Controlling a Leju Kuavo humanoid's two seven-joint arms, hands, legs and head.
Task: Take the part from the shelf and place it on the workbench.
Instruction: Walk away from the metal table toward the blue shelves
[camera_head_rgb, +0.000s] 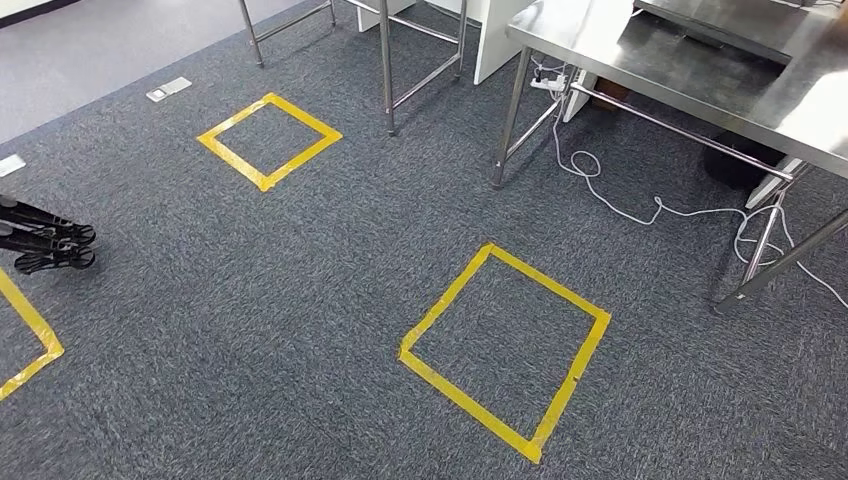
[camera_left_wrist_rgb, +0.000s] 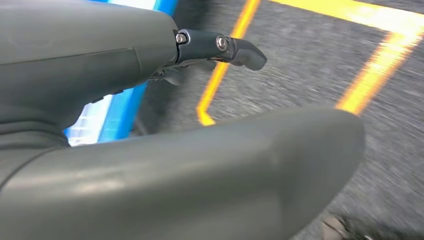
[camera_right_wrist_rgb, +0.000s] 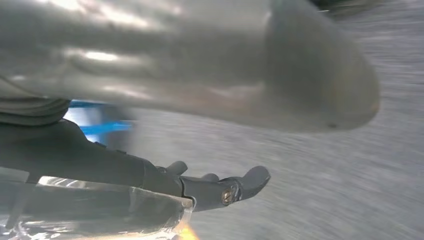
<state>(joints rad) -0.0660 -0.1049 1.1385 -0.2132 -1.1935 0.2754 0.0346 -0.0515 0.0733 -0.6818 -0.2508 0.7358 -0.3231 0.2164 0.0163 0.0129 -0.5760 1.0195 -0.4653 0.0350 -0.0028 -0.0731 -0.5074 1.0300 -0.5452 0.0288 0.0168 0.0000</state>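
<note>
The steel workbench (camera_head_rgb: 700, 70) stands at the far right in the head view, a large flat metal thing on its top. The left wrist view has my left hand (camera_left_wrist_rgb: 200, 125) hanging over the carpet, the thick grey thumb (camera_left_wrist_rgb: 210, 175) and a dark finger (camera_left_wrist_rgb: 235, 50) apart with nothing between them. My right hand (camera_right_wrist_rgb: 225, 130) hangs the same way in the right wrist view, thumb (camera_right_wrist_rgb: 250, 75) and dark fingers (camera_right_wrist_rgb: 235, 187) spread around empty space. A blurred blue shape (camera_left_wrist_rgb: 120, 110) lies behind the left hand. I see no part.
Grey carpet carries yellow tape squares (camera_head_rgb: 505, 345), (camera_head_rgb: 268, 140) and a tape corner (camera_head_rgb: 25, 340) at the left edge. White cables (camera_head_rgb: 620, 195) trail under the workbench legs (camera_head_rgb: 508, 120). A black stand foot (camera_head_rgb: 50, 240) juts in from the left. More metal legs (camera_head_rgb: 386, 70) stand behind.
</note>
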